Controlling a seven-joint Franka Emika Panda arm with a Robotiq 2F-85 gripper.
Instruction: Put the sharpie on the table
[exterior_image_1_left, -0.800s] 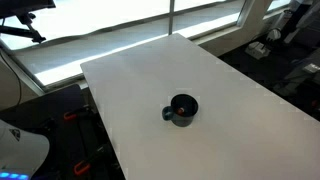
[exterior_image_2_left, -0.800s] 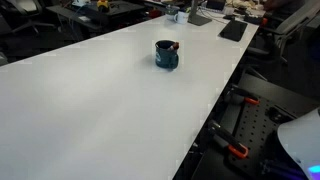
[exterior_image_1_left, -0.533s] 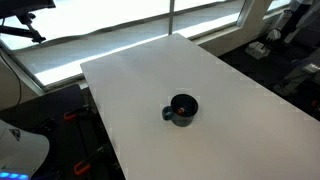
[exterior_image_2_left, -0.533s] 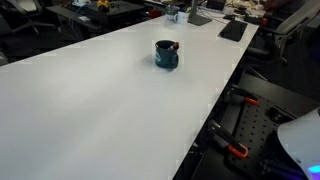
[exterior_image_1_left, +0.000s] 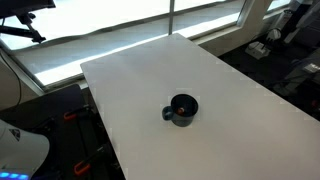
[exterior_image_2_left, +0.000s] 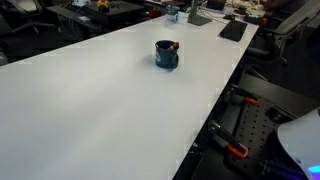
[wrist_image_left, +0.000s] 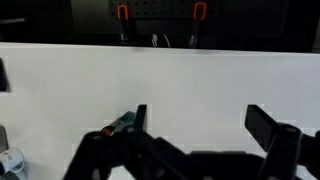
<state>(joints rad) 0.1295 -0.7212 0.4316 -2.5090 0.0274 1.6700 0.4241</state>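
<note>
On the white desk (exterior_image_1_left: 130, 80) stands a dark mug (exterior_image_2_left: 166, 54), and with the tool (wrist_image_left: 200, 120) spread wide and empty away from it, the sharpie (exterior_image_2_left: 172, 45), seemingly the reddish tip at the mug's rim, calls for a centred descent, a pinch on the exposed end and a straight lift.

The mug (exterior_image_1_left: 182, 110) stands on the table (exterior_image_1_left: 130, 80), away from all edges in both exterior views. Behind it, a flat item (exterior_image_2_left: 232, 30) lies at the table's far end.
</note>
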